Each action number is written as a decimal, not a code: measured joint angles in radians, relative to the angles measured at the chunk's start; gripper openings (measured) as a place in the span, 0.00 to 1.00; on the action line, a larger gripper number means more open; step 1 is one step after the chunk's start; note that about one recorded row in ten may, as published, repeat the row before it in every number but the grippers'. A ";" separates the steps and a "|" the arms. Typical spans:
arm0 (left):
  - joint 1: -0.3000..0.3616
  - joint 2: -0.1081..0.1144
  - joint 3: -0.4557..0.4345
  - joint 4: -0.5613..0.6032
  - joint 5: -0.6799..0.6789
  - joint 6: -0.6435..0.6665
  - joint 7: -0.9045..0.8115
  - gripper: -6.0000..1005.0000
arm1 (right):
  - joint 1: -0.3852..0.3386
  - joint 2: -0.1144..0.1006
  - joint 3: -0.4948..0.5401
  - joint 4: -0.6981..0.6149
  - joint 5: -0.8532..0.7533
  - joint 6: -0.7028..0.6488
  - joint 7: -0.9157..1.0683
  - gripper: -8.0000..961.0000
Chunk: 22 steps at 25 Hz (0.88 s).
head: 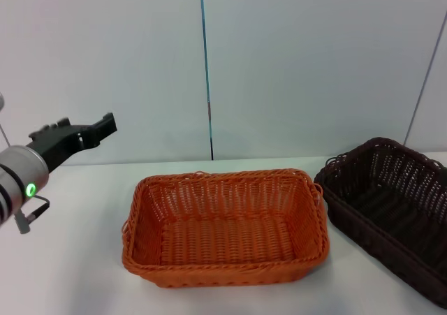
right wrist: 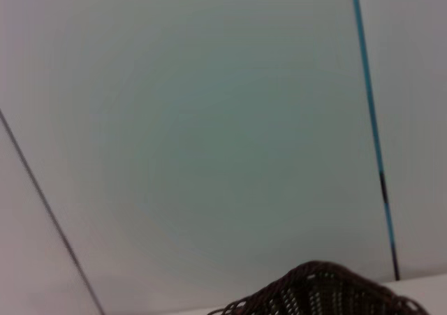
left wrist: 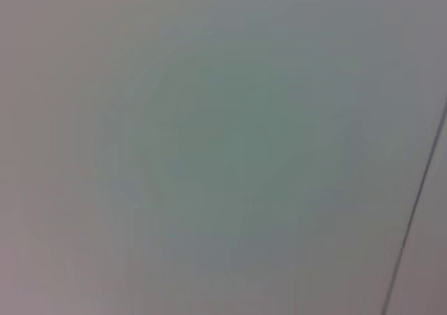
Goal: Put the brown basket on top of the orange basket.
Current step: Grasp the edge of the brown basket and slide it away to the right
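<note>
On the white table [head: 77, 273] you had the orange basket [head: 225, 225] centred, the brown basket [head: 391, 210] just right of it, tilted. Your left gripper [head: 105, 126] hovered far left; I couldn't tell its fingers' state.

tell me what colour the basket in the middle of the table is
Bright orange basket; it shows best in the head view.

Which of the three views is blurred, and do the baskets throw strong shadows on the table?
Head view: clear, evenly lit; the bright orange woven basket and the dark brown woven basket throw only faint shadows on the white table; the left gripper hangs at the left, raised. Left wrist view: soft, showing only blank wall. Right wrist view: also soft; the brown basket's rim barely shows.
</note>
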State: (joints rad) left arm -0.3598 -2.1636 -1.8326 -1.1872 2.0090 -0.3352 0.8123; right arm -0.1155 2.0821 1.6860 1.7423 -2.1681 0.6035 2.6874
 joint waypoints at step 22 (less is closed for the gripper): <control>0.399 0.009 0.330 -0.166 0.031 0.496 -0.007 0.88 | 0.179 -0.003 0.520 0.008 -0.197 0.599 0.076 0.95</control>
State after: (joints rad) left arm 0.0392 -2.1544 -1.5031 -1.3533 2.0397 0.1605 0.8056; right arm 0.0635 2.0792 2.2058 1.7505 -2.3649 1.2025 2.7636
